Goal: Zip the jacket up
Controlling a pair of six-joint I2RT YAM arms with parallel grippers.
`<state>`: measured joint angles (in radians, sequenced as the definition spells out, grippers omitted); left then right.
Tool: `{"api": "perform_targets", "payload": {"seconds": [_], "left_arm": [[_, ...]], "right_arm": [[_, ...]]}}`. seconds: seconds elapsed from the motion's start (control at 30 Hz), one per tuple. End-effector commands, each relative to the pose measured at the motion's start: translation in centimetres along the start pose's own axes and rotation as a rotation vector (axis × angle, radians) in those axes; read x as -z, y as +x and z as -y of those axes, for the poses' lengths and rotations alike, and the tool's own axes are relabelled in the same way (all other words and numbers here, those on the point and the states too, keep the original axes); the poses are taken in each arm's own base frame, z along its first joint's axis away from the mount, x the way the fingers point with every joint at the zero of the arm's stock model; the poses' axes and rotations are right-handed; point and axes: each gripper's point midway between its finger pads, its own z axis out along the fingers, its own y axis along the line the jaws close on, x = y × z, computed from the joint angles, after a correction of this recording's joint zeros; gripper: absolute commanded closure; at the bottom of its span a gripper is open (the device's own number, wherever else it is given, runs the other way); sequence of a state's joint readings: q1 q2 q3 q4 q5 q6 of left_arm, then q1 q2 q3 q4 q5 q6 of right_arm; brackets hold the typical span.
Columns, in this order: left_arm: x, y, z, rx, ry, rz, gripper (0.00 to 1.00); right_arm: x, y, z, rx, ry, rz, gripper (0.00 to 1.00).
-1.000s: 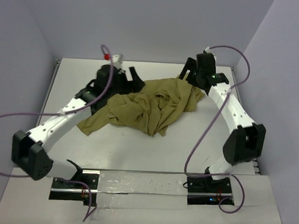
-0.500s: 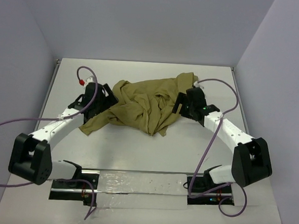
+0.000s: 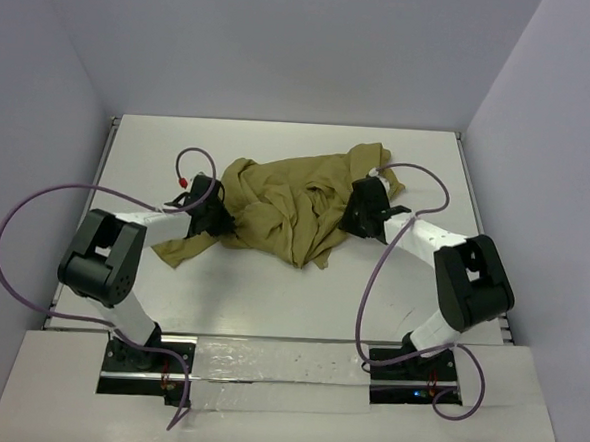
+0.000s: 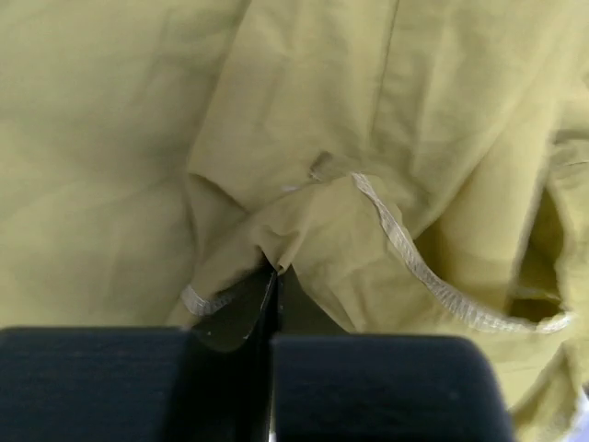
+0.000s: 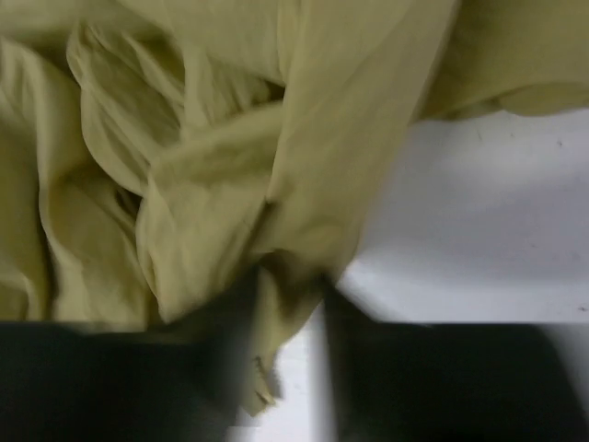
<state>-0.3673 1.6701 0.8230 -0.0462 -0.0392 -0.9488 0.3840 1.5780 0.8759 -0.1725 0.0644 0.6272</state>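
— Where do we have the jacket [image 3: 296, 206] now?

— Crumpled in a heap on the worktop [image 3: 271, 290], mid-width and nearer the far edge than the near one. One tail of it trails toward the left edge. The heap looks the same as it did half a second ago. A second ago it had about the same spread.

— And the left gripper [image 3: 225, 217]?

— It sits low at the left side of the heap. Half a second ago it was higher above the cloth, so it has come down. The left arm's elbow has swung up from the near left corner and now stands closer to the cloth.

— Is it holding anything?

— From the wrist we see its fingers [image 4: 230, 322] pressed flat together, with a fold of jacket pinched at their tips. A pale hem [image 4: 414, 267] curves away to the right of that fold.

— The right gripper [image 3: 353, 217]?

— At the right side of the heap, lower than before, and the right arm's elbow has drawn in from the right edge. In its wrist view the fingers [image 5: 221, 322] are blurred. Cloth runs between them, but we cannot tell whether they clamp it.
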Motion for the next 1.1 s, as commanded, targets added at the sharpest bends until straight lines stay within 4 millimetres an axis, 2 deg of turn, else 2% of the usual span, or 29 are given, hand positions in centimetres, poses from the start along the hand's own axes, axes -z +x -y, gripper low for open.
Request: {"api": "perform_targets", "payload": {"seconds": [0.0, 0.03, 0.13, 0.23, 0.33, 0.37, 0.4, 0.43, 0.47, 0.57, 0.6, 0.7, 0.73, 0.8, 0.87, 0.97, 1.07], "left_arm": [[4.8, -4.8, 6.2, -0.012, 0.182, 0.137, 1.0], [6.2, -5.8, 6.9, -0.024, 0.208, 0.175, 1.0], [15.4, -10.9, 11.2, -0.049, 0.369, 0.382, 1.0], [23.5, -14.6, 14.0, -0.066, 0.482, 0.551, 1.0], [30.3, -16.7, 15.7, -0.091, 0.573, 0.67, 1.0], [33.3, -17.5, 16.5, -0.097, 0.617, 0.718, 1.0], [35.5, -18.1, 17.0, -0.1, 0.651, 0.754, 1.0], [38.6, -18.6, 17.6, -0.109, 0.698, 0.806, 1.0], [40.0, -18.8, 17.7, -0.117, 0.719, 0.833, 1.0], [46.8, -20.0, 18.3, -0.117, 0.809, 0.962, 1.0], [48.6, -20.3, 18.5, -0.119, 0.829, 0.995, 1.0], [50.6, -21.2, 19.1, -0.139, 0.834, 1.043, 1.0], [50.3, -21.6, 19.5, -0.142, 0.825, 1.038, 1.0], [48.7, -22.2, 20.5, -0.15, 0.804, 1.015, 1.0], [45.8, -22.4, 21.8, -0.172, 0.788, 0.965, 1.0], [41.6, -22.9, 23.0, -0.198, 0.744, 0.908, 1.0], [34.3, -23.9, 24.4, -0.222, 0.648, 0.825, 1.0]], "right_arm": [[1.4, -5.5, -4.1, 0.004, -0.097, 0.142, 0.98], [2.2, -6.2, -4.5, 0.007, -0.11, 0.163, 1.0], [8.5, -10.3, -6.7, 0.017, -0.203, 0.32, 1.0], [14.7, -13.1, -8.1, 0.017, -0.282, 0.452, 1.0], [19.8, -15.1, -9.1, 0.026, -0.351, 0.554, 1.0], [22.7, -16.0, -9.5, 0.03, -0.381, 0.605, 1.0], [24.7, -16.7, -9.8, 0.032, -0.406, 0.645, 1.0], [26.7, -17.0, -9.8, 0.033, -0.421, 0.677, 1.0], [27.7, -17.3, -9.8, 0.033, -0.424, 0.695, 1.0], [33.9, -18.6, -9.6, 0.025, -0.468, 0.812, 1.0], [35.4, -18.9, -9.5, 0.019, -0.48, 0.844, 1.0], [37.6, -19.3, -9.1, 0.001, -0.484, 0.889, 1.0], [37.9, -19.5, -8.9, -0.004, -0.481, 0.9, 1.0], [37.4, -19.9, -8.5, -0.021, -0.443, 0.91, 1.0], [35.9, -20.5, -8.0, -0.031, -0.385, 0.902, 1.0], [32.4, -21.9, -7.1, -0.04, -0.266, 0.882, 1.0], [26.8, -23.3, -6.3, -0.044, -0.15, 0.812, 1.0]]}}
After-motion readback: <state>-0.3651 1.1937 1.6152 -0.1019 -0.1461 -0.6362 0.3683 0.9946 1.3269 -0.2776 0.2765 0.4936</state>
